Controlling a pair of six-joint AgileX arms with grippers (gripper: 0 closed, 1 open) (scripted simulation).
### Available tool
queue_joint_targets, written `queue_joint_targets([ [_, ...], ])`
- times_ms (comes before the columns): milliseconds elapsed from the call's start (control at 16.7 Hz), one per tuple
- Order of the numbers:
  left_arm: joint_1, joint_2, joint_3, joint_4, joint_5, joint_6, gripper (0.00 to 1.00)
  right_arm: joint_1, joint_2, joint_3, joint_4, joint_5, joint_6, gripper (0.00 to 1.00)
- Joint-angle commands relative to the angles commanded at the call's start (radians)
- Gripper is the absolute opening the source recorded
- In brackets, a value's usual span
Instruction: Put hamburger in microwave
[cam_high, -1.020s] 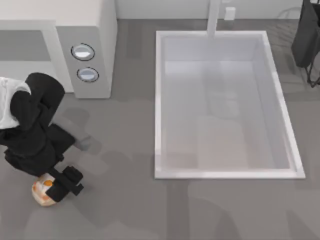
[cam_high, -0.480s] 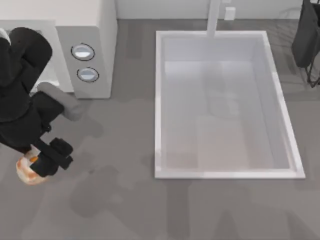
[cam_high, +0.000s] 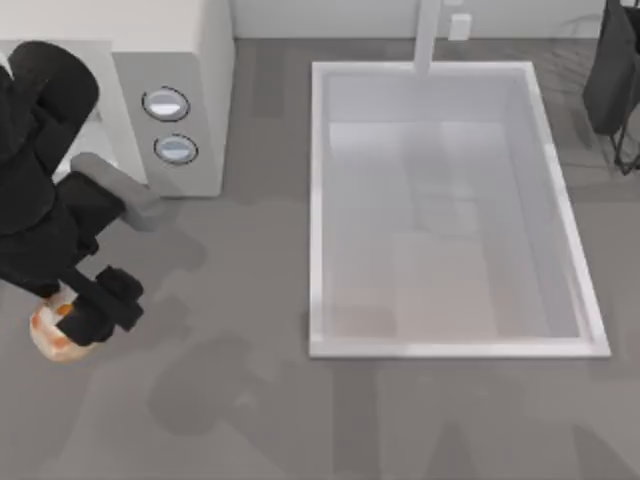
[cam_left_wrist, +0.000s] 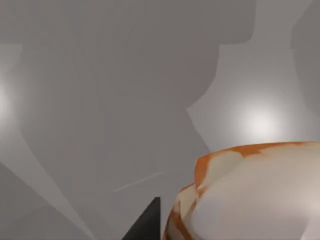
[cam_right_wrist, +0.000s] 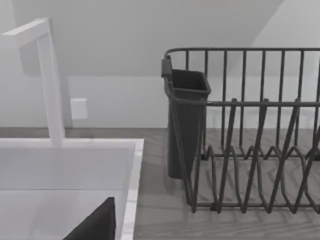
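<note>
A flat grey table (cam_high: 250, 400) is seen from above, with a pale wall behind it. Near the front left edge, one hamburger (cam_high: 52, 330) is held under the left gripper (cam_high: 85, 318), whose black fingers seem to be closed on the bun, though the grip is partly hidden. In the left wrist view the hamburger (cam_left_wrist: 250, 195) sits right up close. Farther back on the left, one microwave (cam_high: 175, 60) with two round dials stands. One white sink (cam_high: 320, 200) lies to the right. The right arm (cam_high: 612, 70) is out of the top view, and at the far right corner is one dark dish rack (cam_right_wrist: 250, 130).
</note>
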Motion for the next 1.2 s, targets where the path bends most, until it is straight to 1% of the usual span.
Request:
queue_joint_targets([
  [180,0.020,0.035,0.005,0.090,0.010,-0.012,0.00,0.000,0.000,0.000,0.000,0.000,0.000,1.00],
  [300,0.045,0.075,0.007,0.199,0.022,-0.030,0.00,0.000,0.000,0.000,0.000,0.000,0.000,1.00],
  [420,0.079,0.127,0.006,0.342,0.036,-0.054,0.00,0.000,0.000,0.000,0.000,0.000,0.000,1.00],
  [600,0.141,0.220,-0.007,0.608,0.061,-0.098,0.00,0.000,0.000,0.000,0.000,0.000,0.000,1.00],
  [1020,0.299,0.427,-0.068,1.340,0.124,-0.213,0.00,0.000,0.000,0.000,0.000,0.000,0.000,1.00],
  [1200,0.360,0.501,-0.101,1.610,0.150,-0.260,0.00,0.000,0.000,0.000,0.000,0.000,0.000,1.00],
])
